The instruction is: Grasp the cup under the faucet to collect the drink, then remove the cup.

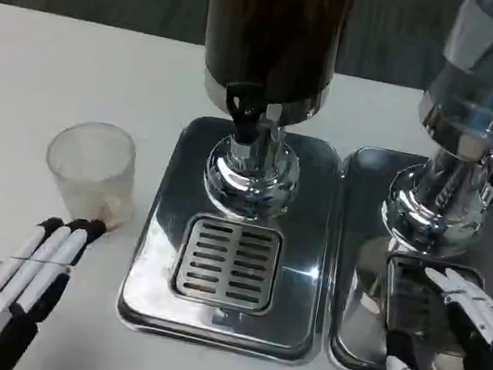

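The cup [91, 170] waits left of the faucet [244, 110], so the empty left hand [42, 261] reaches, fingers straight.

Cup [91, 170]: clear frosted plastic, matt. Drip trays [153, 255]: polished metal, mirror-glossy; grille [227, 263] slotted metal. Dispenser bases [251, 178]: chromed, glossy. Worktop [17, 92]: white, smooth, matt. Hand [45, 258] fingers: plastic-looking, white and black.
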Controlling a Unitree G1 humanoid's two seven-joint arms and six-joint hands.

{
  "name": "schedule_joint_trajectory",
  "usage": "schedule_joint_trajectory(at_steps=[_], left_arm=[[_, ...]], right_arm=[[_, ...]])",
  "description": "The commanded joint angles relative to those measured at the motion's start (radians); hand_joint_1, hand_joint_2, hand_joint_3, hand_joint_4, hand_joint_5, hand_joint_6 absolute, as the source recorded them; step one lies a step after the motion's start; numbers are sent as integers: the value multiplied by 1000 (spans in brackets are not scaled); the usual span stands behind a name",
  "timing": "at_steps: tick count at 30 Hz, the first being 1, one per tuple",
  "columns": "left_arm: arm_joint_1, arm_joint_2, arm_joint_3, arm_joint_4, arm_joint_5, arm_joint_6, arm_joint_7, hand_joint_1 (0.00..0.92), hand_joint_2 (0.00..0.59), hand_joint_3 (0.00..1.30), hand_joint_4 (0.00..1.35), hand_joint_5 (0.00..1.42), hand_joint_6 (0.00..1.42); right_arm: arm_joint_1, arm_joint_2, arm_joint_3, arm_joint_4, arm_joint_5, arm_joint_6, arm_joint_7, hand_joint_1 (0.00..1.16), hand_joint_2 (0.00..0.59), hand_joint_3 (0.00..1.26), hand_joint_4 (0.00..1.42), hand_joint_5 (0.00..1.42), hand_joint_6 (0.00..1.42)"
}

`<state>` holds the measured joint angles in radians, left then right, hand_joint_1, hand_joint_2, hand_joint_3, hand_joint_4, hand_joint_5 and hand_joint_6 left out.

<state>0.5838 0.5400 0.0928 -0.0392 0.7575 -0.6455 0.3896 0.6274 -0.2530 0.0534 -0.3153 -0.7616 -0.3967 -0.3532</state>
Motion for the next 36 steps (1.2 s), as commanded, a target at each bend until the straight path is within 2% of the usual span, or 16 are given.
schedule_joint_trajectory(at_steps=[1,12,24,28,36], left_arm=[[9,5,-5,-7,22,-11,17,0,57,0,0,0,189],[3,3,-12,-8,53,-4,25,0,60,0,0,0,160],[-16,-12,-9,27,-18,-48,46,0,61,0,0,0,190],[-34,3,12,68,-57,-76,48,0,61,0,0,0,211],[-68,3,26,117,-117,-93,29,0,49,0,0,7,239]], right_arm=[[3,-3,1,-11,-8,8,3,327,408,273,187,185,194],[1,-4,-2,-14,2,10,11,312,414,272,187,181,179],[5,9,-3,-13,12,13,9,308,415,272,193,191,177],[3,31,33,-33,-19,36,18,306,415,272,209,195,185],[6,56,51,-38,-34,52,-6,305,415,272,210,202,191]])
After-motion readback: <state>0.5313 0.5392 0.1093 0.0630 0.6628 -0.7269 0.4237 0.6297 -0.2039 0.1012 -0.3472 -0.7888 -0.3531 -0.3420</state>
